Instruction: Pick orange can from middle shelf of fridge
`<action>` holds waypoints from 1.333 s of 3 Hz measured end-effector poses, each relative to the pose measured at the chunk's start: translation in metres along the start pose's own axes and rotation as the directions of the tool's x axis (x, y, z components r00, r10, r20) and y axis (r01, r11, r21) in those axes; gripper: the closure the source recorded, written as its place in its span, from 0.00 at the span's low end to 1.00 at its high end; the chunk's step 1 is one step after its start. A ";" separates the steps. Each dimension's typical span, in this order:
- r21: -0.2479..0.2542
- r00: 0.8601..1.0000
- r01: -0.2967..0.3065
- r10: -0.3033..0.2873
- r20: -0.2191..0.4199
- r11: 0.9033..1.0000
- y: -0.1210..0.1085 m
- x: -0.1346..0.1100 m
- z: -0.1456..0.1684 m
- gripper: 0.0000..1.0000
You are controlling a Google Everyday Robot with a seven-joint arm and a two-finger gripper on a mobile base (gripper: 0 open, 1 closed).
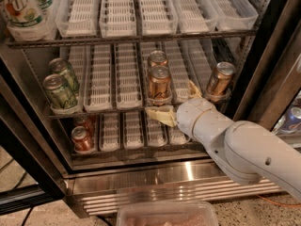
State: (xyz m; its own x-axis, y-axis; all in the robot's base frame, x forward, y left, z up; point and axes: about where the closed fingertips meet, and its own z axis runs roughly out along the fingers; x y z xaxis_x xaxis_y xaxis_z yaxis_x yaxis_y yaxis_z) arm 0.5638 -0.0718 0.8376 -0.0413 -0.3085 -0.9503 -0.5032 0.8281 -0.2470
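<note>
The fridge (188, 175) stands open in the camera view. On the middle shelf (113, 110) an orange can (159, 84) stands at the front of a centre lane. A second orange can (157, 59) stands right behind it, and a third (219, 81) stands at the right end. My gripper (176, 102) is open and empty at the shelf's front edge, just below and right of the front orange can. One cream finger (160, 116) lies under the can's base level and the other (194, 89) points up to the can's right.
Two green cans (59, 91) stand at the left of the middle shelf. Small red cans (82, 139) sit on the lowest tier. A large bottle (23, 8) stands top left. The dark door frame (268, 55) rises on the right. A clear plastic bin (167, 215) is at the bottom.
</note>
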 end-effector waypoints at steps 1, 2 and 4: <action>0.013 1.000 0.008 -0.008 0.029 1.000 -0.004 -0.005 0.009 0.20; 0.012 0.998 0.007 -0.007 0.057 1.000 -0.003 -0.012 0.017 0.24; 0.006 0.997 -0.005 0.004 0.078 1.000 0.003 -0.016 0.027 0.34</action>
State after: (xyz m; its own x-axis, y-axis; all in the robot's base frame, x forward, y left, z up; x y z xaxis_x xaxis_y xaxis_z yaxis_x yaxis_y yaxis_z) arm 0.5862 -0.0523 0.8469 0.0242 -0.2675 -0.9633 -0.4974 0.8326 -0.2437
